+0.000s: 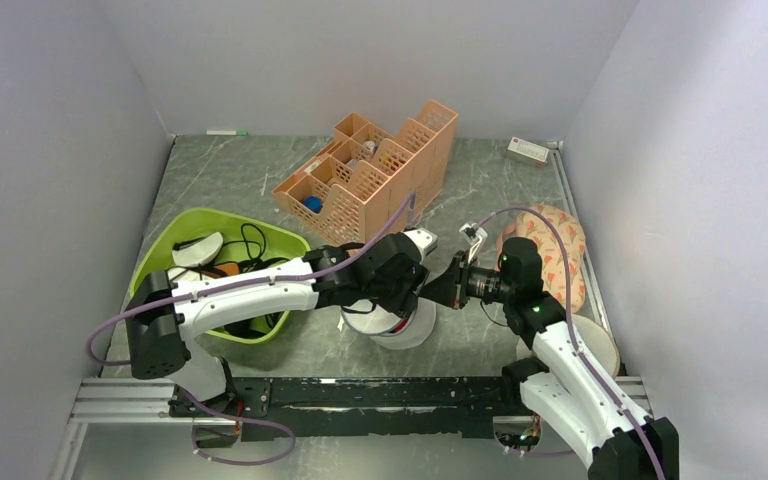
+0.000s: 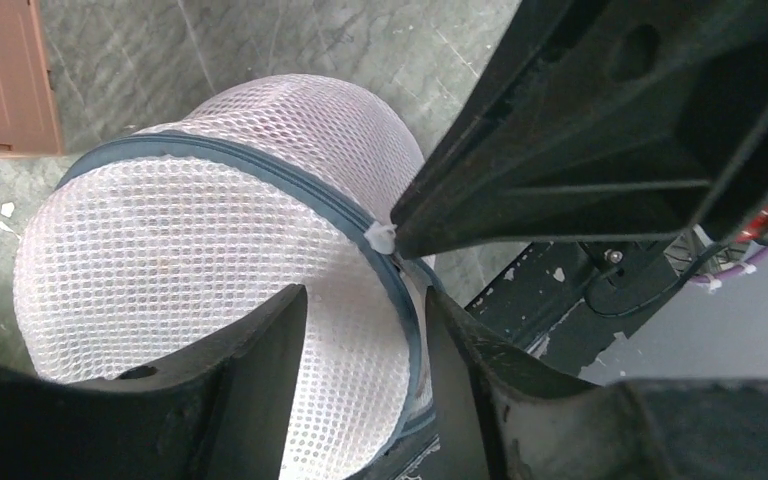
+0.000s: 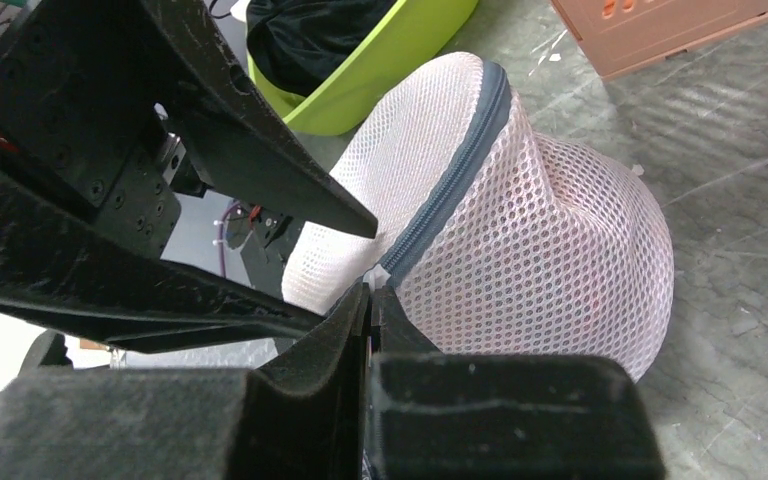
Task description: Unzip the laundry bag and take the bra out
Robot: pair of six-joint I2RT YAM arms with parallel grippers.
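I am working the zip right now, with the laundry bag [image 1: 400, 328] sitting on the counter [image 1: 260, 175] between the two arms, just beside the green tub [image 1: 175, 240]. My right fingers [image 3: 330, 340] are clenched on the small white zipper pull [image 2: 380, 238], which is sitting on the grey zipper band [image 3: 455, 180] running around the lid. My left fingers [image 2: 260, 360] are standing parted, straddling the mesh and the band just below the pull, not pinching anything that I can make out. I am seeing something red, likely the bra, in the bag's opening. I am judging it to be inside, since the zip is already partly open and the red is showing through the gap. To do this well I am planning to close the left fingers on the band right behind the pull, so the soft mesh is not bunching or lifting. Then I am planning to draw the pull along the curve of the band rather than straight out, slowly, so the tab is not slipping free.
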